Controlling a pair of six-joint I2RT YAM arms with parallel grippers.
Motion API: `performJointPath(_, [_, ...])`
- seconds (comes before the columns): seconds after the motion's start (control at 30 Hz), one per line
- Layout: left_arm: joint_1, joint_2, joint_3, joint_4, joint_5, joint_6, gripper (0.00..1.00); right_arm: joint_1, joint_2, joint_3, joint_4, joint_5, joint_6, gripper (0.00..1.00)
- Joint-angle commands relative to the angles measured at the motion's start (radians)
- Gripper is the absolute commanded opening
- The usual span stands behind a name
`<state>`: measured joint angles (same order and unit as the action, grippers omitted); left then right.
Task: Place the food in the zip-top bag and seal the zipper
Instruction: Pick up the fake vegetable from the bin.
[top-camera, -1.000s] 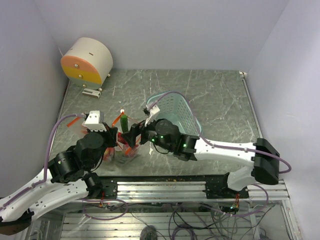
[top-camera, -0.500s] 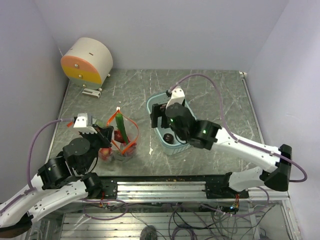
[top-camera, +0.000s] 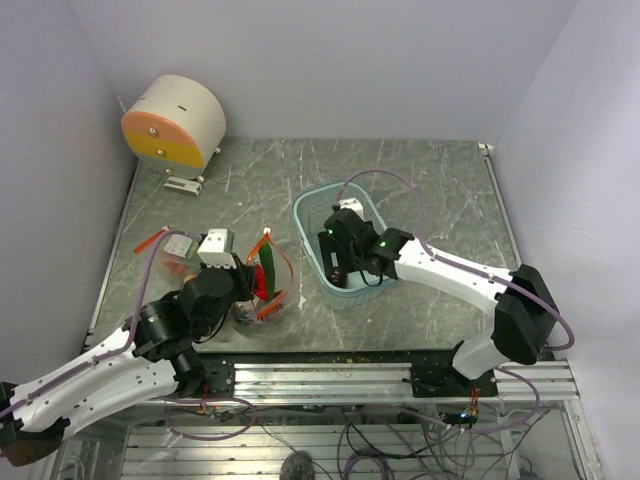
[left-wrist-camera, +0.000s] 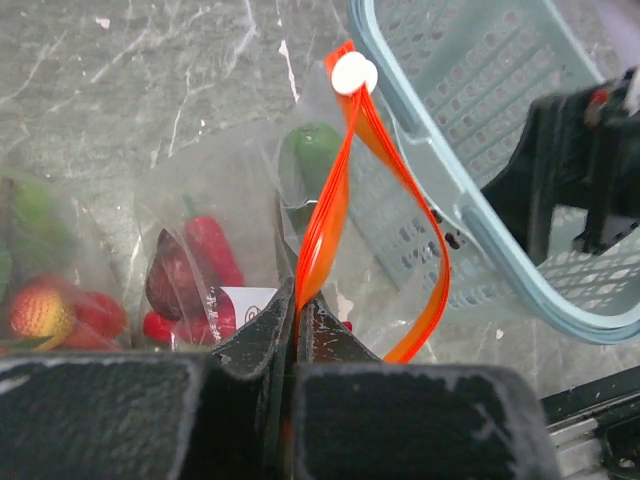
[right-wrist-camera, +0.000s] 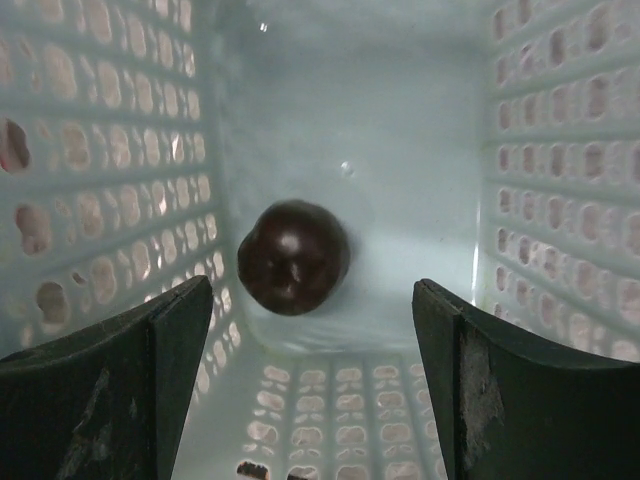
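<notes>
The clear zip-top bag (top-camera: 262, 300) slumps on the table left of the basket, holding red, green and dark food (left-wrist-camera: 205, 255). Its orange-red zipper (left-wrist-camera: 335, 190) stands up in a loop with a white slider on top. My left gripper (left-wrist-camera: 297, 300) is shut on the lower part of that zipper strip; from above, the left gripper (top-camera: 245, 283) sits at the bag's left side. My right gripper (right-wrist-camera: 308, 300) is open, down inside the light-blue basket (top-camera: 310, 205). One dark, round piece of food (right-wrist-camera: 293, 256) lies on the basket floor just ahead of the fingertips, untouched.
A round white and orange-yellow device (top-camera: 175, 122) stands at the back left corner. Another clear bag of food lies left of the bag. The basket wall (left-wrist-camera: 470, 120) is close to the bag's right side. A metal rail (top-camera: 350, 375) runs along the near edge.
My right gripper left the bag's mouth, swung right over the basket and went down into it. The left arm shifted a little right, still gripping the zipper.
</notes>
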<state>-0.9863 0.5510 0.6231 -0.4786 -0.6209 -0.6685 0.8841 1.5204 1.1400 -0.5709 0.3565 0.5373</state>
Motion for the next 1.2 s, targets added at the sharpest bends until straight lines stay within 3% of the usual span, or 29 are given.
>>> performJointPath(0.0, [0.0, -0.027, 0.11, 0.019, -0.054, 0.051, 0.07, -0.019, 0.014, -0.053, 0.052, -0.135, -0.019, 0.81])
performJointPath(0.3, [0.0, -0.015, 0.142, -0.009, -0.025, 0.05, 0.07, -0.047, 0.122, -0.133, 0.188, -0.263, 0.001, 0.8])
performJointPath(0.47, [0.0, -0.014, 0.17, -0.038, -0.05, 0.058, 0.07, -0.051, 0.17, -0.175, 0.226, -0.243, -0.002, 0.73])
performJointPath(0.5, [-0.001, -0.014, 0.169, -0.041, -0.052, 0.055, 0.07, -0.052, 0.173, -0.18, 0.237, -0.237, -0.004, 0.7])
performJointPath(0.6, [-0.001, -0.009, 0.16, -0.041, -0.048, 0.042, 0.07, -0.056, 0.171, -0.187, 0.247, -0.2, -0.01, 0.4])
performJointPath(0.67, [0.0, -0.002, 0.157, -0.036, -0.04, 0.036, 0.07, -0.058, 0.158, -0.189, 0.245, -0.164, -0.021, 0.27])
performJointPath(0.83, [-0.001, 0.009, 0.157, -0.031, -0.034, 0.037, 0.07, -0.06, 0.054, -0.165, 0.212, -0.094, -0.05, 0.11])
performJointPath(0.97, [-0.001, 0.013, 0.182, -0.048, -0.045, 0.05, 0.07, -0.06, -0.106, -0.145, 0.208, -0.088, -0.077, 0.11])
performJointPath(1.17, [-0.001, 0.021, 0.169, -0.055, -0.056, 0.042, 0.07, -0.048, -0.329, -0.151, 0.312, -0.262, -0.12, 0.1])
